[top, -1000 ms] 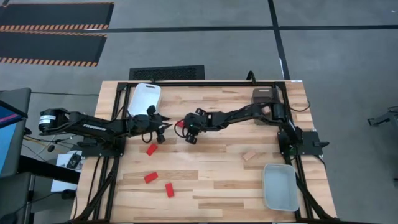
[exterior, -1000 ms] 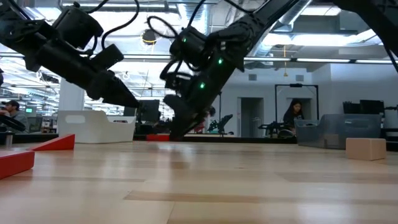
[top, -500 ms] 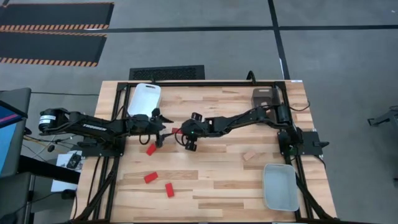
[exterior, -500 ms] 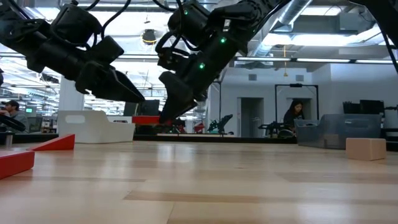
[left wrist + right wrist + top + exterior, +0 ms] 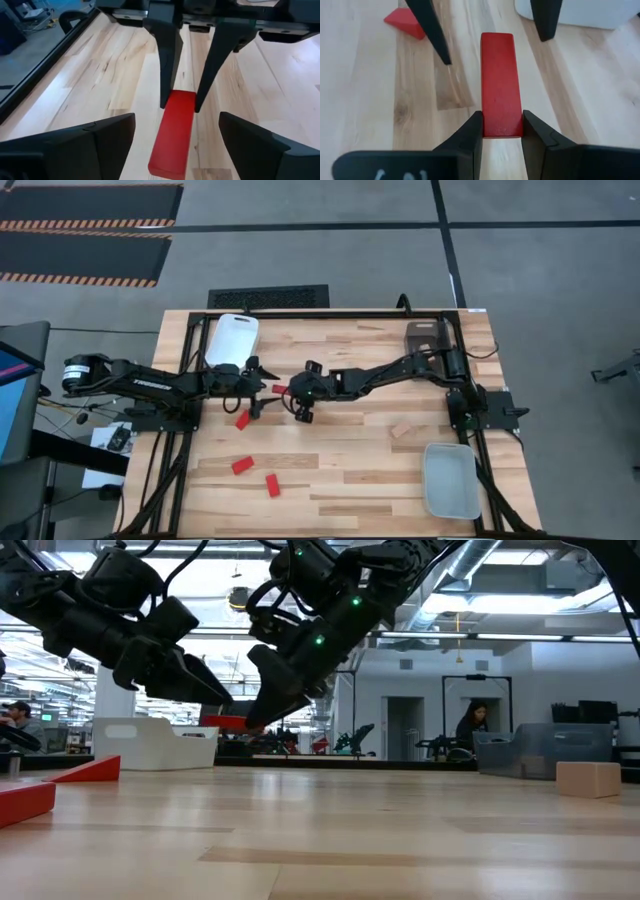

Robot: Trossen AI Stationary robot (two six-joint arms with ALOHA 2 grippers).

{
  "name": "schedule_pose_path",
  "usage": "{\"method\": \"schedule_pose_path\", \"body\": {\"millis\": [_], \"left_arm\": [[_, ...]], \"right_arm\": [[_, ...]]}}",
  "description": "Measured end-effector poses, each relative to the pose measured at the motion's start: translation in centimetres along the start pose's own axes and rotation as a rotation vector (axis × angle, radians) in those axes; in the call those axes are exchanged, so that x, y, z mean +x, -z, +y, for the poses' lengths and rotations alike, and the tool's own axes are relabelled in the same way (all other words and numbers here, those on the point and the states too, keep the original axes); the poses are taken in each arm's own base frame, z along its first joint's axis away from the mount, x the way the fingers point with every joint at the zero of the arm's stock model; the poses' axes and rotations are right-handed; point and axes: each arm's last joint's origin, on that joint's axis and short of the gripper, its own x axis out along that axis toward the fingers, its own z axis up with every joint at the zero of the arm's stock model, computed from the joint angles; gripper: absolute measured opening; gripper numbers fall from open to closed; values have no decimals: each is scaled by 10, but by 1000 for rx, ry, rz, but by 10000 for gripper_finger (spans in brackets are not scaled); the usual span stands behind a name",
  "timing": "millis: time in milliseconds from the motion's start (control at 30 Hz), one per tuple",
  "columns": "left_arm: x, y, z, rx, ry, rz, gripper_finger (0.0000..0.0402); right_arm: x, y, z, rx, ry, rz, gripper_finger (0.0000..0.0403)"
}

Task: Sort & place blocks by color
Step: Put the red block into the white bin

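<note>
My right gripper [image 5: 502,125] is shut on a red block [image 5: 499,80] and holds it above the table's middle [image 5: 281,390]. My left gripper [image 5: 177,117] is open. Its two fingers [image 5: 427,30] stand on either side of the block's free end without touching it. In the low view the block [image 5: 225,722] is level and clear of the table. Three more red blocks lie flat on the table [image 5: 242,420], [image 5: 242,466], [image 5: 272,485]. A pale wood block [image 5: 401,430] rests flat toward the right. My right gripper pinches the red block between its two fingers at the end nearest its wrist [image 5: 502,131]. The fingers lie along the block and slant down from the table's right. The block is lifted clear and level, with its free end [image 5: 167,167] pointing toward my left gripper.
A white tray [image 5: 231,340] sits at the far left and a brown tray [image 5: 427,335] at the far right. A clear tray [image 5: 451,480] sits at the near right. Bare wood lies between the loose blocks. A person [image 5: 470,730] stands in the room behind.
My right gripper, down at the table a second ago, has risen with the red block and carried it toward the table's left. The block has gone from the tabletop to hanging level between my left gripper's fingers.
</note>
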Motion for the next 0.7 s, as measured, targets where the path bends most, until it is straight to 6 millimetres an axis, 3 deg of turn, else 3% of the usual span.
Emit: {"method": "schedule_pose_path", "body": {"millis": [700], "left_arm": [[0,5,0,30,-13,53,172]], "right_arm": [[-8,-18,12,-77,-13,-70,107]]}}
